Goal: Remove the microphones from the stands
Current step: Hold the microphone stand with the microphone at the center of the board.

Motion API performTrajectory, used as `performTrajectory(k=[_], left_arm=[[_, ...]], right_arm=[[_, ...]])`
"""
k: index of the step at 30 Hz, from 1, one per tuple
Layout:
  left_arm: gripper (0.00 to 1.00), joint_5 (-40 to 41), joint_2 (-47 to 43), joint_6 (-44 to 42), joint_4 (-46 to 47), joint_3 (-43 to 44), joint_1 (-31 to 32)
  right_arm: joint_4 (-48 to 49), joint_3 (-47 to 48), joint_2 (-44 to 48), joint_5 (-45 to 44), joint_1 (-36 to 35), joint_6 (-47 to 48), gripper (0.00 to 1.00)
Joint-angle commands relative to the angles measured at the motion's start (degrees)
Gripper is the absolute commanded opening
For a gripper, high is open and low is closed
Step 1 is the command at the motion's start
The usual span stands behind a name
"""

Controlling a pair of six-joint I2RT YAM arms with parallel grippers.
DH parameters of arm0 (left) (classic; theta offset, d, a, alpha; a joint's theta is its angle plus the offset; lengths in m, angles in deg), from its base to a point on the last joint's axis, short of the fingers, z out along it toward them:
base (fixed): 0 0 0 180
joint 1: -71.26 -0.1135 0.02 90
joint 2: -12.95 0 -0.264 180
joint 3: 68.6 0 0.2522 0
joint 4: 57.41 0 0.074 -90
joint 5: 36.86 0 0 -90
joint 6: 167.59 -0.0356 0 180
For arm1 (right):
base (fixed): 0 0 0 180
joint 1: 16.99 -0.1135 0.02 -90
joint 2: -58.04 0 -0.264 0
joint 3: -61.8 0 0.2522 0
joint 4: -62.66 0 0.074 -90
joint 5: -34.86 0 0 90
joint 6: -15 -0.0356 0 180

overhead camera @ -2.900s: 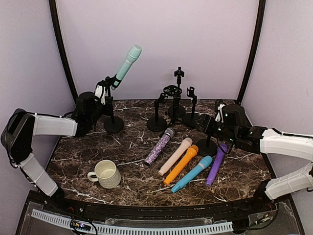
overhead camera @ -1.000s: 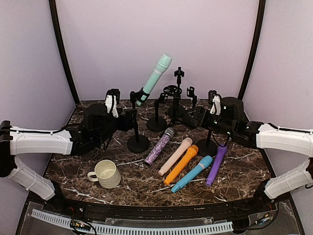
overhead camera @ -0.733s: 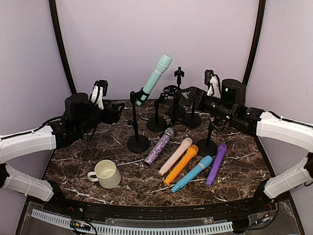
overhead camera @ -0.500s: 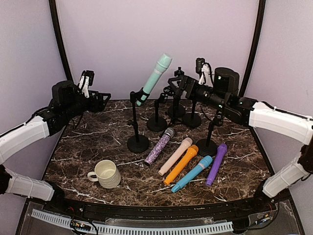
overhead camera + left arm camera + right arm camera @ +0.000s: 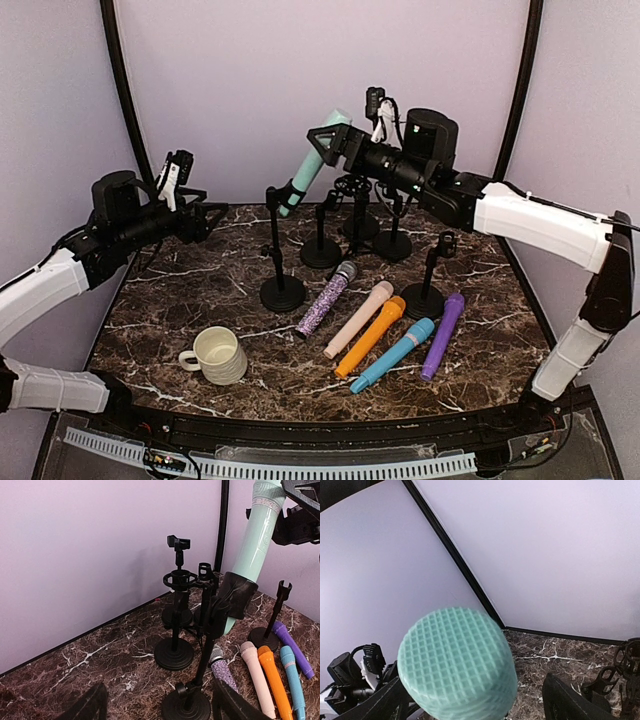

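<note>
A mint-green microphone (image 5: 308,170) leans in the clip of a black stand (image 5: 276,240) whose round base (image 5: 283,293) rests left of centre. In the top view my right gripper (image 5: 335,135) is high up at the microphone's head. In the right wrist view the gridded head (image 5: 457,662) sits between my open fingers (image 5: 567,702), with a gap on the right side. My left gripper (image 5: 200,215) hovers open to the left of the stand, holding nothing. The left wrist view shows the microphone (image 5: 257,535) and its stand (image 5: 202,665) ahead of the open left gripper (image 5: 157,710).
Several microphones lie in a row on the marble: glittery purple (image 5: 325,298), pink (image 5: 358,318), orange (image 5: 370,335), blue (image 5: 392,355), violet (image 5: 443,335). A cream mug (image 5: 220,355) stands front left. Empty black stands (image 5: 320,235) (image 5: 430,280) cluster behind and right.
The stand with the microphone was slid from back left toward the centre. My left gripper let go and drew back left. My right arm rose and swung left to the microphone's head.
</note>
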Motion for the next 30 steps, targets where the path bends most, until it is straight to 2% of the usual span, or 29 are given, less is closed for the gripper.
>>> performTrajectory(k=[1,6,11,14,21,27,30], left_arm=[[0.74,-0.5,-1.4,-2.0,-1.0,-0.7,-0.1],[0.74,0.7,-1.8,-2.7,-1.4,-0.9,-0.1],[0.74,0.4,-1.6,-3.0,-1.2,-1.0,-0.1],[0.74,0.2,-0.9,-3.7,-1.3,-1.0,-0.1],[0.74,0.0,0.3,-4.2,-1.2,-1.3,-0.1],[0.74,-0.4,1.4,-5.4,-0.8,-2.0,-0.1],[0.74,-3.8,1.7,-6.6,0.0,-2.7,-0.1]], right_arm=[[1.8,4.8,-2.7,-2.4,-1.6,4.4,0.87],[-2.0,9.4,-5.0,-9.7,-2.8,9.0,0.72],[-0.9,9.5,-5.3,-9.4,-2.9,9.1,0.6],[-0.7,9.4,-5.5,-7.3,-2.8,9.2,0.56],[-1.0,8.6,-5.1,-3.7,-2.0,8.8,0.31],[2.8,5.7,-2.8,4.2,0.4,5.6,0.21],[6.3,3.6,-1.9,11.1,2.6,2.4,0.19]])
